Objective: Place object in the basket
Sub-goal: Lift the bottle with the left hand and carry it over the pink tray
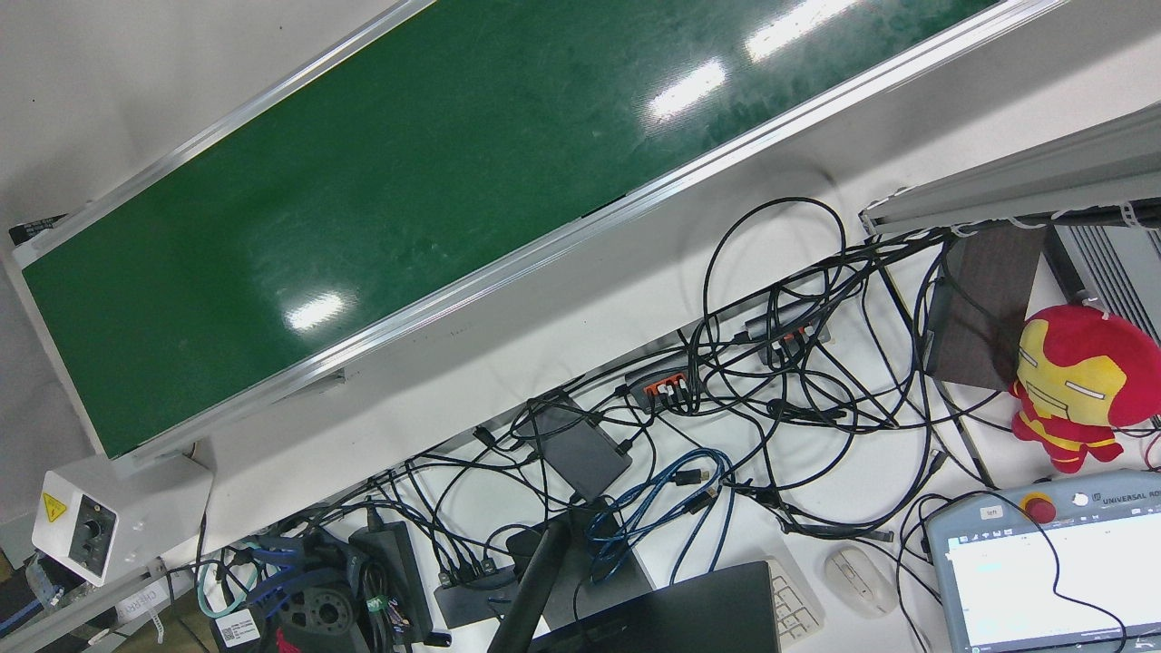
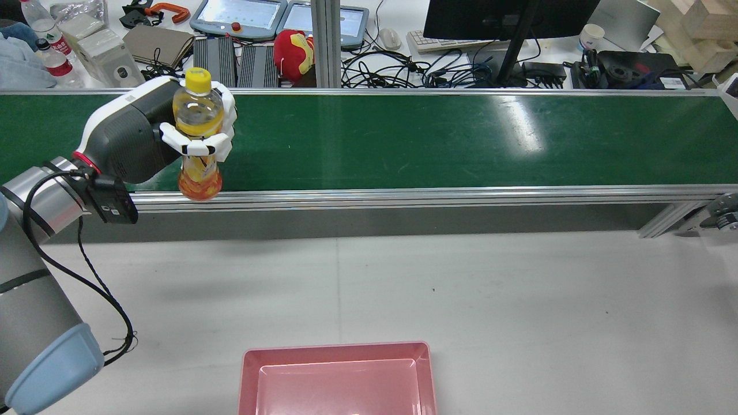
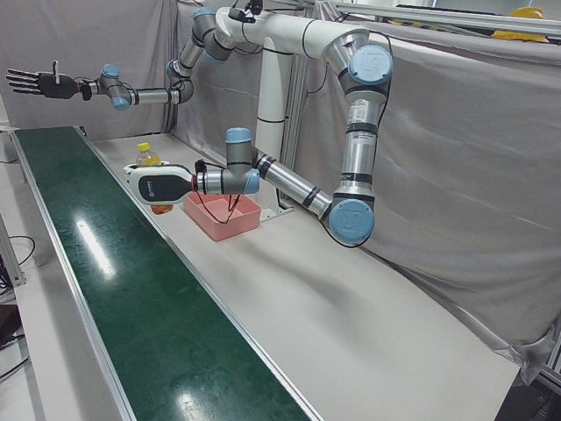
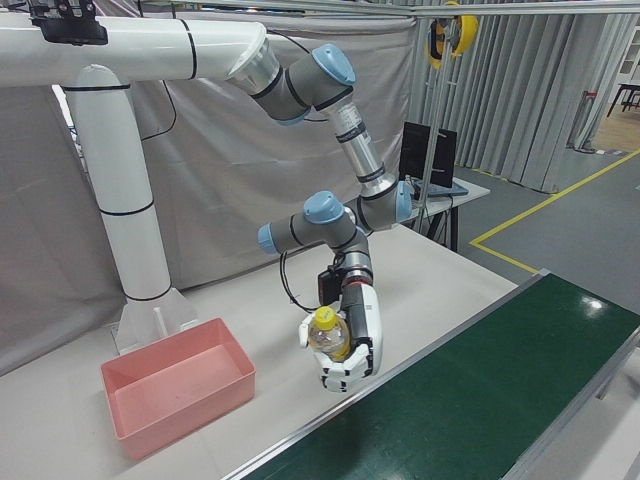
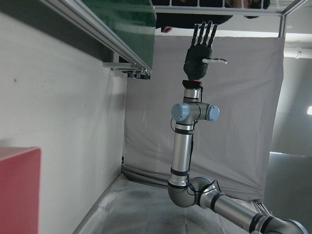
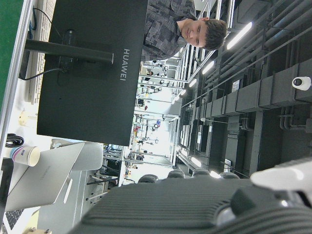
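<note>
Bottle (image 2: 198, 134) with the yellow cap and orange drink sits upright in my left hand (image 2: 173, 135), held clear of the surface above the near rail of the green conveyor belt (image 2: 438, 138), toward the left end of the worktop as the rear view shows it. My white fingers (image 2: 199, 144) wrap around its middle, clamped on it, with the cap standing above them and the orange base showing below. In the right-front view the same bottle (image 4: 328, 335) hangs in that hand (image 4: 345, 345) just over the belt's aluminium edge, my forearm coming down from above.

My right hand (image 3: 35, 82) is well apart from all this, raised high beyond the far end of the belt, dark fingers spread wide and holding nothing; the left hand view shows it (image 5: 199, 51) flat and splayed against the grey curtain.

The pink basket (image 2: 337, 377) rests on the white table at the near edge, roughly at the middle, with nothing in the part I can see. It lies well apart from the bottle, to the right of it and nearer me in the rear view.
</note>
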Controlling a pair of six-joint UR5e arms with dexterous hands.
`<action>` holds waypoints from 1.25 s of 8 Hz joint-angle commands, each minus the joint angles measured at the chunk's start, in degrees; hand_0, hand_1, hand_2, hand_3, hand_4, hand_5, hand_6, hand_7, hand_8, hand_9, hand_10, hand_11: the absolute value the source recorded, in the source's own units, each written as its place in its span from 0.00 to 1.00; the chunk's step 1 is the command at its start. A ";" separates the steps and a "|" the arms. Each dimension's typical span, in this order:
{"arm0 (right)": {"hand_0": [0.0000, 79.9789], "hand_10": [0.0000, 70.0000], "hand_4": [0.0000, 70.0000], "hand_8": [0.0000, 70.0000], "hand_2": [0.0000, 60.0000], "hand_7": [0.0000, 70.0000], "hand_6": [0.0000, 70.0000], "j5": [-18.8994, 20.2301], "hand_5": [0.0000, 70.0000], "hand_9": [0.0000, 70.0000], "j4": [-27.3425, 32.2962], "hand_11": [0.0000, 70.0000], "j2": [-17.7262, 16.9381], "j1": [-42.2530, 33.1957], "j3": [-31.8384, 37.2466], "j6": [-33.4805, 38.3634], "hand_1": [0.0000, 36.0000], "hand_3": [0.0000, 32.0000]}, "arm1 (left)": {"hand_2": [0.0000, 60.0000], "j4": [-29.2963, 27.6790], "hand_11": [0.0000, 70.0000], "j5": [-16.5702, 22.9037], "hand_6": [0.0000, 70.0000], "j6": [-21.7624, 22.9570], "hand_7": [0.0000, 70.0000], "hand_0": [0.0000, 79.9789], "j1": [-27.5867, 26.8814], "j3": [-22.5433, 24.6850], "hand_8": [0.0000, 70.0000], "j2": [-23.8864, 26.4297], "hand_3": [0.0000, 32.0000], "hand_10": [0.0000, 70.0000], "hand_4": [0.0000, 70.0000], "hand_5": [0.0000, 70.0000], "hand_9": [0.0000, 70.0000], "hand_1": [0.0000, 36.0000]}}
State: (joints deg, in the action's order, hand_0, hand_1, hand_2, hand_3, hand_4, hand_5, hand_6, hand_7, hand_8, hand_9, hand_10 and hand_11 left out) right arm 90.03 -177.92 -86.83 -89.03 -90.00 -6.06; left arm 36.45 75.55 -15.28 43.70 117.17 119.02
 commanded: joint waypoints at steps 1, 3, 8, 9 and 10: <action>0.00 0.00 0.00 0.00 0.00 0.00 0.00 -0.03 0.00 0.00 -0.06 0.00 0.00 0.00 0.00 0.00 0.00 0.00 | 1.00 3.35 1.00 0.48 1.00 -3.17 1.00 0.99 -13.24 3.58 1.00 0.42 0.00 0.87 1.00 1.00 1.00 1.00; 0.00 0.00 0.00 0.00 0.00 0.00 0.00 -0.03 0.00 0.00 -0.06 0.00 0.00 0.00 0.00 0.00 0.00 0.00 | 1.00 3.71 1.00 0.48 1.00 -5.02 1.00 1.00 -20.55 3.68 1.00 0.42 0.00 0.86 1.00 1.00 1.00 1.00; 0.00 0.00 0.00 0.00 0.00 0.00 0.00 0.06 0.00 0.00 0.03 0.00 0.00 0.00 0.00 0.00 0.00 0.00 | 1.00 5.29 1.00 0.57 1.00 -8.44 1.00 0.98 -29.19 3.77 1.00 -0.19 0.00 0.77 1.00 1.00 1.00 1.00; 0.00 0.00 0.00 0.00 0.00 0.00 0.00 -0.03 0.00 0.00 -0.06 0.00 0.00 0.00 0.00 0.00 0.00 0.00 | 1.00 9.91 1.00 0.57 1.00 -8.45 1.00 0.79 -30.06 4.72 1.00 -0.20 0.00 0.69 1.00 1.00 1.00 1.00; 0.00 0.00 0.00 0.00 0.00 0.00 0.00 -0.03 0.00 0.00 -0.06 0.00 0.00 0.00 0.00 0.00 0.00 0.00 | 1.00 13.43 0.71 0.57 0.47 -8.54 0.55 0.64 -30.25 6.74 0.73 -0.80 0.00 0.48 0.67 0.75 0.94 1.00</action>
State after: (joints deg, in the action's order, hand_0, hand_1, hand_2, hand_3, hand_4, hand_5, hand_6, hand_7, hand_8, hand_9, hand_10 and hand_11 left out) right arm 90.03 -177.94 -86.84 -89.03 -90.00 -6.07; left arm 43.18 76.06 -23.37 14.48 121.27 118.91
